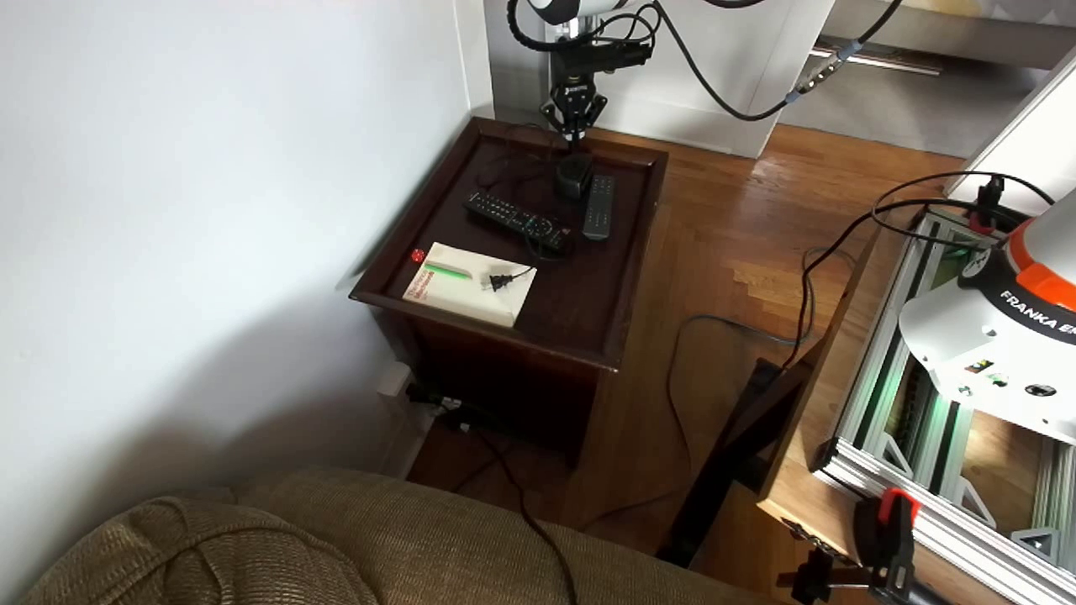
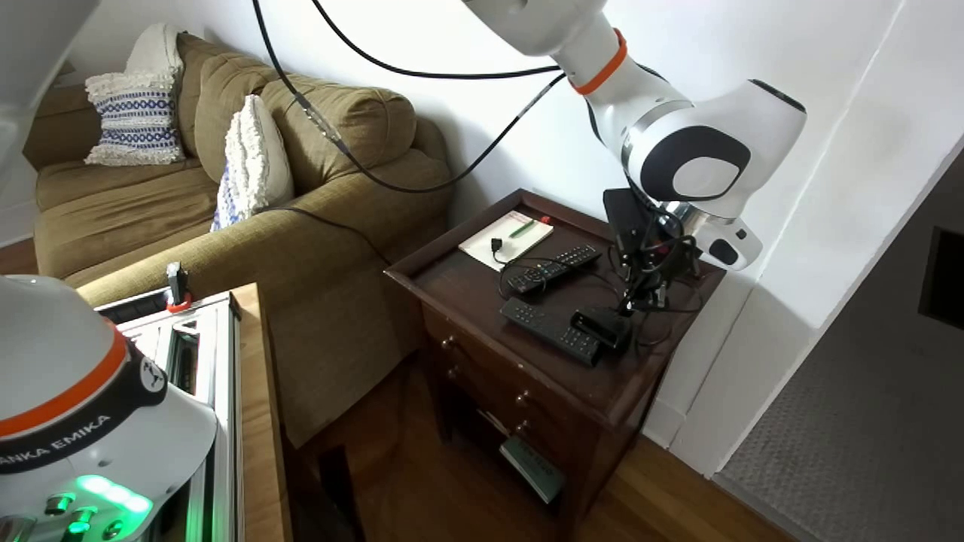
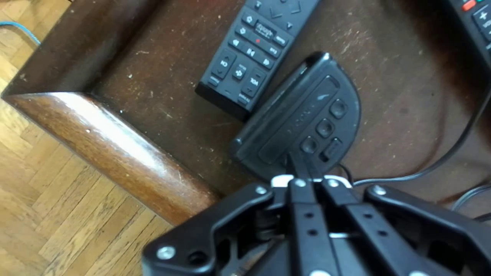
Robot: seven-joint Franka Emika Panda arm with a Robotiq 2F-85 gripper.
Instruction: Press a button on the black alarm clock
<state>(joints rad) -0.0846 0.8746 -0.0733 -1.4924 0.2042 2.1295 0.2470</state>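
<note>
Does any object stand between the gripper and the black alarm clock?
Nothing visible stands between the gripper and the black alarm clock: the tips of the shut jaws appear over its top. The nearest remote lies beside it.

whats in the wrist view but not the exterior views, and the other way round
Only the wrist view: three round buttons on top of the black alarm clock, clear enough to count.

Only the exterior views: a white book with a plug lying on it, the sofa and the robot base.

Shared: the clock, the shut gripper, the table, the remote beside the clock and a second remote, cut off in the wrist view.
</note>
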